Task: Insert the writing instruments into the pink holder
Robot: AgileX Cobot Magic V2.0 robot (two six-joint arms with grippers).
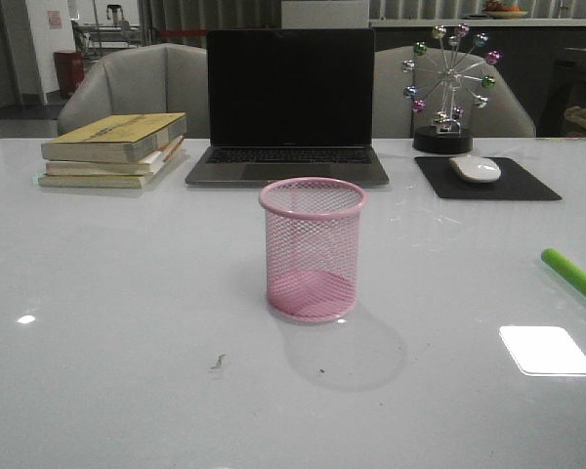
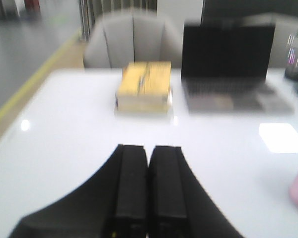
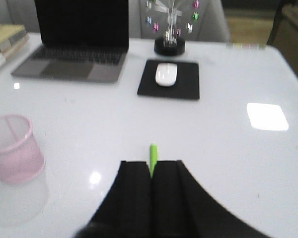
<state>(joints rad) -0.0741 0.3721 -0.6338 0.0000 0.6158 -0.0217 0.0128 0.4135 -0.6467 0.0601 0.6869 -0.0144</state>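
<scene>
The pink holder is standing upright and empty at the centre of the front frame on the tabletop. A green marker is lying flat at the right edge, well apart from it. The left gripper is sitting closed on nothing. The right gripper is closed, the marker showing just beyond its fingers; it is not gripping it.
</scene>
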